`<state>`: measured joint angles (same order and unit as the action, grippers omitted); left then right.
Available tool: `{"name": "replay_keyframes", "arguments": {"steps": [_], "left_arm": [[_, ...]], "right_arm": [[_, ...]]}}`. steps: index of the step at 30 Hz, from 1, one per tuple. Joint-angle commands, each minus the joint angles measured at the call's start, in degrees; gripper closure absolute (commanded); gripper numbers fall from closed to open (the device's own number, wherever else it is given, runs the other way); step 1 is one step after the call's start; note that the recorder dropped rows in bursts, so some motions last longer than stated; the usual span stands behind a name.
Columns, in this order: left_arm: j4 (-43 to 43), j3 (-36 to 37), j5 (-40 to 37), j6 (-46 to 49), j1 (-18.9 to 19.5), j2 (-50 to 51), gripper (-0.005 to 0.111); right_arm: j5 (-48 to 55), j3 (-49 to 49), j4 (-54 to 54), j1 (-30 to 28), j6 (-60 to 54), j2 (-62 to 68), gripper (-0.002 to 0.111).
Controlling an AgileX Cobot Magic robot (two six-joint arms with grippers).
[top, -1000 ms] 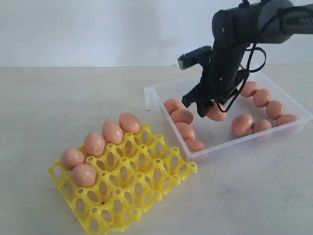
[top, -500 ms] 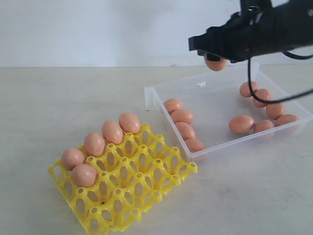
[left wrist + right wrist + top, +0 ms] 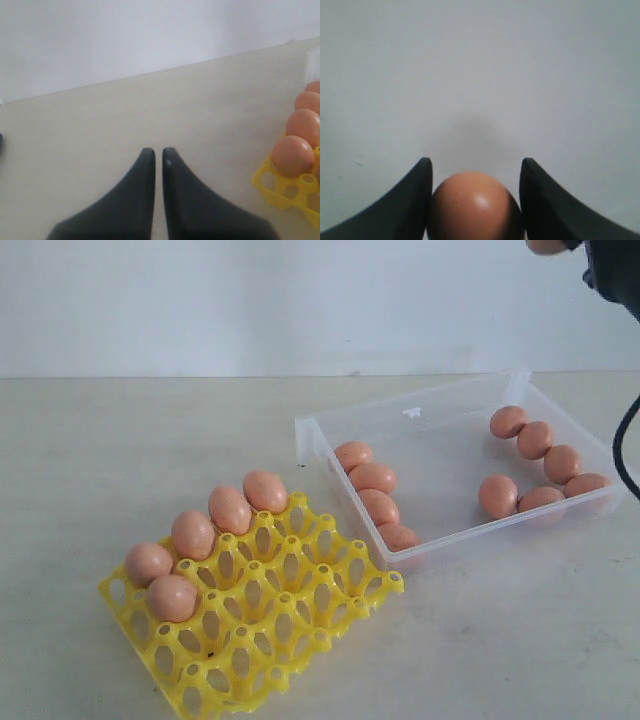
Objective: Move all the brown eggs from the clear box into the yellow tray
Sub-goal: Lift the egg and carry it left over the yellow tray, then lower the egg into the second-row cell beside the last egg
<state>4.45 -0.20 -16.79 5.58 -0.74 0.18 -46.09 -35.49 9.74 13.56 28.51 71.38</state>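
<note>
Right wrist view: egg gripped, held high

Right gripper (image 3: 476, 165) clamps one brown egg (image 3: 474, 205) between its jaws, high above the clear box (image 3: 440, 470), where ten eggs (image 3: 372, 477) lie. Five more eggs (image 3: 229, 509) sit in the yellow tray (image 3: 300, 592). Left gripper (image 3: 158, 151) is closed, empty.
</note>
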Motion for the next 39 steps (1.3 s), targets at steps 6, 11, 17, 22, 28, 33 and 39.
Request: {"name": "replay_keyframes", "arguments": {"steps": [6,11,17,22,28,33,39], "left_arm": [[-0.1,0.2,0.0,-0.2,-0.4,-0.2,0.103],[-0.1,0.2,0.0,-0.2,-0.4,-0.2,0.103],[-0.1,0.2,0.0,-0.2,-0.4,-0.2,0.103],[-0.1,0.2,0.0,-0.2,-0.4,-0.2,0.103],[-0.1,0.2,0.0,-0.2,-0.4,-0.2,0.103],[-0.1,0.2,0.0,-0.2,-0.4,-0.2,0.103],[-0.1,0.2,0.0,-0.2,-0.4,-0.2,0.103]], "right_arm": [[-21.4,-6.4,-37.4,-0.3,36.0,13.8,0.109],[-21.7,-12.9,-55.6,-0.3,40.9,21.7,0.109],[-17.2,-16.8,-63.0,3.7,44.8,26.6,0.109],[-11.3,-16.8,-63.2,10.7,41.4,30.1,0.109],[-11.2,-16.8,-63.1,14.5,38.4,35.8,0.109],[-10.0,-17.4,-62.5,14.5,38.5,40.9,0.109],[-7.7,-21.6,-63.5,14.5,38.6,43.7,0.109]]}}
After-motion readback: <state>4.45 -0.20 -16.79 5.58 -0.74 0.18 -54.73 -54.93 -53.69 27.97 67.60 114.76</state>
